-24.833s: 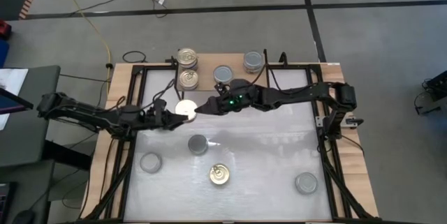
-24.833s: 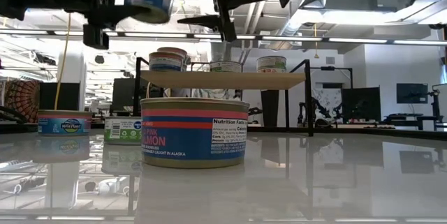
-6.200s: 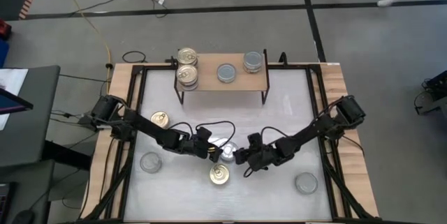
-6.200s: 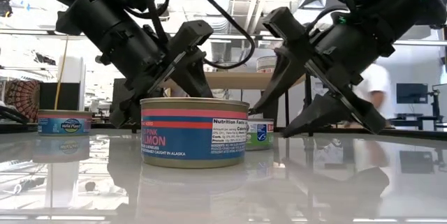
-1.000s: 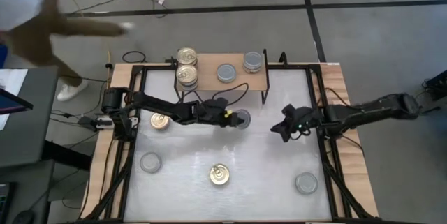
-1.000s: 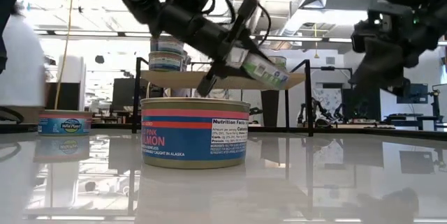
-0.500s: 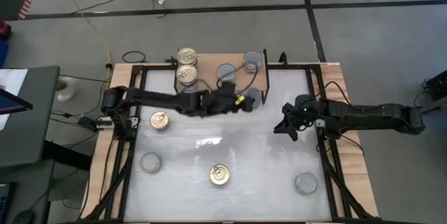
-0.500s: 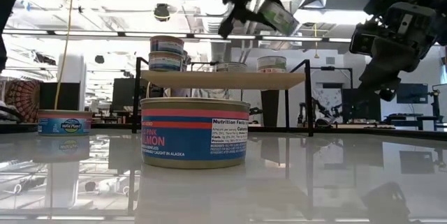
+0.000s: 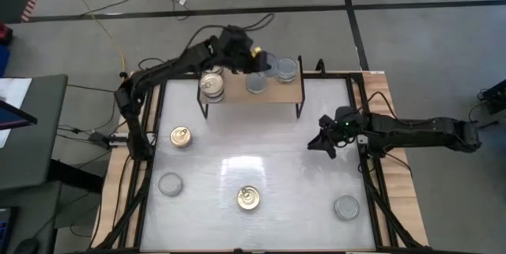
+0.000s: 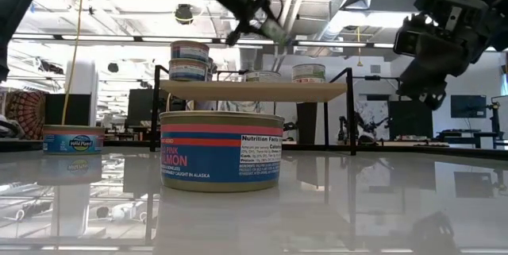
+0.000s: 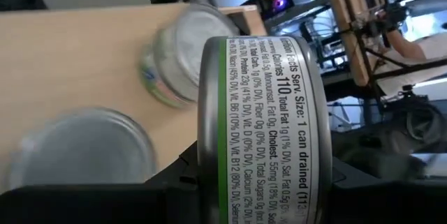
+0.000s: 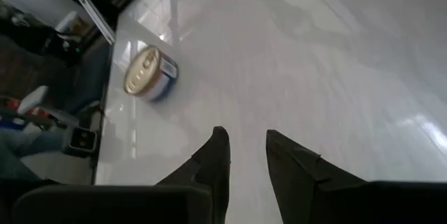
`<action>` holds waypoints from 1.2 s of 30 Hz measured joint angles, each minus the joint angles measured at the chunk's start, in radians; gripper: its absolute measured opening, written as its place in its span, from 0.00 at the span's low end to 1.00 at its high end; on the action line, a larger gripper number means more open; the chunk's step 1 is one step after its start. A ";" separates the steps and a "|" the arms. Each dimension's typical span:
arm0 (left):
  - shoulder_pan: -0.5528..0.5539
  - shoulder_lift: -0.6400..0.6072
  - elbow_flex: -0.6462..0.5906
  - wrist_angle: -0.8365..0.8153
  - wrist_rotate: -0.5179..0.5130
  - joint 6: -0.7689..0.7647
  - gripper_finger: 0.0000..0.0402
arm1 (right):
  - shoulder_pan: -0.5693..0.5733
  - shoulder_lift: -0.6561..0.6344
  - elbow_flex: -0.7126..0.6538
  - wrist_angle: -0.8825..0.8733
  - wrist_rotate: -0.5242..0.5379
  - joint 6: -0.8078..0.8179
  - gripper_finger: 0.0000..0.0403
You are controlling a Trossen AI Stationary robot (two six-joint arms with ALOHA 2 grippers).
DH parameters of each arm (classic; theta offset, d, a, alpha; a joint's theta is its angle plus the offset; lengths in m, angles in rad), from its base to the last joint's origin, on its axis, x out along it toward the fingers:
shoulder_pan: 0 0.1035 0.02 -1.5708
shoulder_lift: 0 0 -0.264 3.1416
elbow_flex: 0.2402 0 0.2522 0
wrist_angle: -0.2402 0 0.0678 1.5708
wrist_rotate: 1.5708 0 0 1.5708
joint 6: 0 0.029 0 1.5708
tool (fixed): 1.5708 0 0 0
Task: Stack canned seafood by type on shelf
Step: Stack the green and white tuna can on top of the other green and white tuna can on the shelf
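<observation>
1. Near edge of the counter (image 9: 300,199): a gold-lidded pink salmon can (image 9: 248,199) stands upright near the middle, filling the foreground of the low view (image 10: 221,150).
2. Near right corner: a silver-lidded can (image 9: 345,206). Near the left edge, a little farther in: another silver-lidded can (image 9: 170,183).
3. Farther along the left edge: a gold-lidded can (image 9: 181,136), apart from the others.
4. Right gripper (image 9: 322,144) hangs over the counter's right side, about midway from near edge to far edge. Its fingers (image 12: 215,161) stand slightly apart with nothing between them. Its wrist view looks across bare counter to a gold-lidded can (image 12: 149,72) beyond.
5. Far edge: the shelf (image 9: 251,94), a light-wood board on black legs.
6. At the shelf's left end, two gold-lidded cans stacked one on the other (image 9: 212,88), seen in the low view (image 10: 189,61).
7. Mid-shelf: a single silver-lidded can (image 9: 256,85). Toward the right end: another silver-lidded can (image 9: 286,69).
8. Left gripper (image 9: 257,62) is raised above the shelf's far edge, between the two silver-lidded cans. Its fingers are clamped on a green-striped can (image 11: 262,126), which is held tilted with its label facing the wrist camera. Both silver lids sit on the board below it.
</observation>
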 joint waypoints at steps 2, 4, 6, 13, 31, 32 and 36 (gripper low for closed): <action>0.033 0.007 -0.001 -0.006 0.046 0.019 0.29 | 0.000 0.000 0.000 0.024 0.002 0.009 0.30; 0.058 0.023 -0.001 0.004 0.097 0.036 0.29 | -0.003 0.000 0.000 0.048 0.006 0.024 0.30; 0.090 0.034 0.001 0.007 0.177 0.043 0.29 | -0.010 0.000 0.000 0.064 0.022 0.026 0.30; 0.126 0.072 -0.002 -0.015 0.278 0.113 0.29 | -0.062 0.015 0.000 0.098 0.057 0.077 0.30; 0.130 0.069 -0.002 -0.121 0.272 0.279 0.40 | -0.114 0.092 0.000 0.098 0.059 0.104 0.30; 0.125 0.069 -0.002 -0.134 0.257 0.281 0.40 | -0.114 0.092 0.000 0.099 0.059 0.104 0.30; 0.117 0.069 -0.002 -0.172 0.225 0.277 0.41 | -0.114 0.092 0.000 0.099 0.059 0.107 0.30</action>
